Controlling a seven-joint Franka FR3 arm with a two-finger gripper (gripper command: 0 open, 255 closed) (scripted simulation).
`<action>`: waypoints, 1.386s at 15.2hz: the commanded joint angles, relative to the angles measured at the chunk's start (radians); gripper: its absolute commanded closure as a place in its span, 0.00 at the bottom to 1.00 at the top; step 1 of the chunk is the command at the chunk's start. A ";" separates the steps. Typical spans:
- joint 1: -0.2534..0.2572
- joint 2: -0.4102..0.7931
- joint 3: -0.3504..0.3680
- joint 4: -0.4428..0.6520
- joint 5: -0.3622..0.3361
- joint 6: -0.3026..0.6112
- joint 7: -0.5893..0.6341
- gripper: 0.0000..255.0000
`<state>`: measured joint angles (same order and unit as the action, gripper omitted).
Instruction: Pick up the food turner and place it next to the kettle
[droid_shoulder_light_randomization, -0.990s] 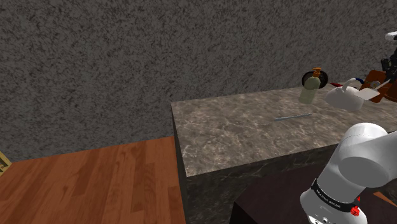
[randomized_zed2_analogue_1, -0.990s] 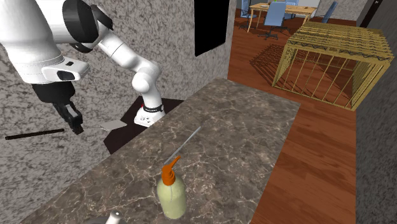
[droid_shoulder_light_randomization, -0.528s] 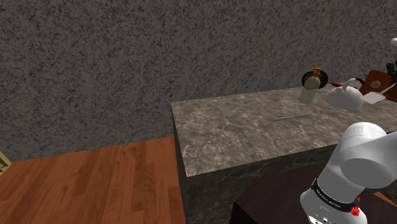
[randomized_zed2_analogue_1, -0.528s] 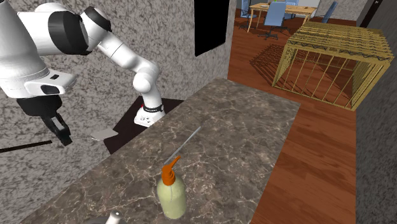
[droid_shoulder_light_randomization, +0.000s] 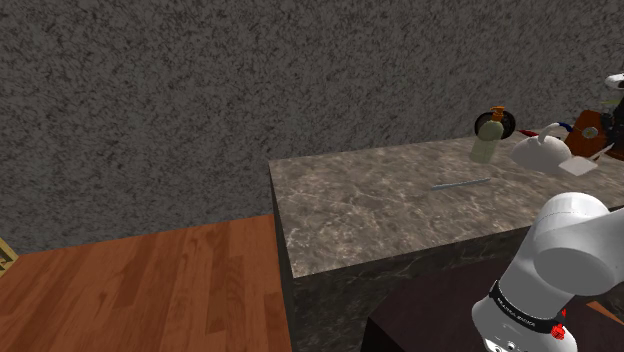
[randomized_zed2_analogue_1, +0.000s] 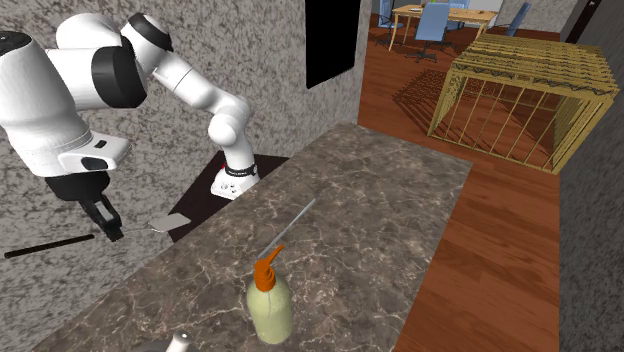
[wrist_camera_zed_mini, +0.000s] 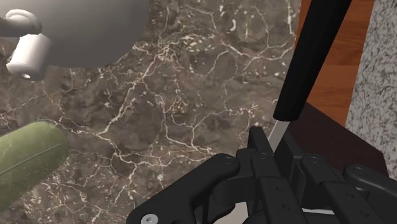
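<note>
In the second exterior view my gripper (randomized_zed2_analogue_1: 110, 222) is shut on the food turner's thin neck. The turner's black handle (randomized_zed2_analogue_1: 48, 247) sticks out toward that view's left and its flat grey blade (randomized_zed2_analogue_1: 170, 221) toward the right, level just above the marble counter's (randomized_zed2_analogue_1: 380, 200) edge. From the shoulder camera, the gripper (droid_shoulder_light_randomization: 608, 122) hangs at the right edge, the pale blade (droid_shoulder_light_randomization: 578, 166) beside the white kettle (droid_shoulder_light_randomization: 540, 152). The wrist view has the fingers (wrist_camera_zed_mini: 254, 159) clasping the neck, the black handle (wrist_camera_zed_mini: 315, 57) running away from them, and the kettle (wrist_camera_zed_mini: 76, 28) with its spout (wrist_camera_zed_mini: 27, 56) beyond them.
A green soap bottle with an orange pump (randomized_zed2_analogue_1: 270, 300) stands on the counter by the kettle (droid_shoulder_light_randomization: 488, 136). A thin grey rod (randomized_zed2_analogue_1: 290, 225) lies mid-counter. Beyond the counter are wooden floor, a slatted wooden crate (randomized_zed2_analogue_1: 520, 90), a table with blue chairs and a black area in the wall (randomized_zed2_analogue_1: 330, 40).
The gripper has come down with the turner in it, toward the counter edge beside the kettle; the blade sits lower and nearer the kettle. The grip stayed shut.
</note>
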<state>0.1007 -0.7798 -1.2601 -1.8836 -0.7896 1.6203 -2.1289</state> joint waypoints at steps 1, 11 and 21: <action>0.002 -0.006 -0.015 -0.020 -0.011 0.022 0.007 1.00; 0.000 -0.036 -0.081 -0.121 -0.066 0.122 0.039 1.00; 0.018 -0.058 -0.168 -0.200 -0.130 0.221 0.073 1.00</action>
<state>0.1117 -0.8360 -1.4140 -2.0777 -0.9109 1.8287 -2.0603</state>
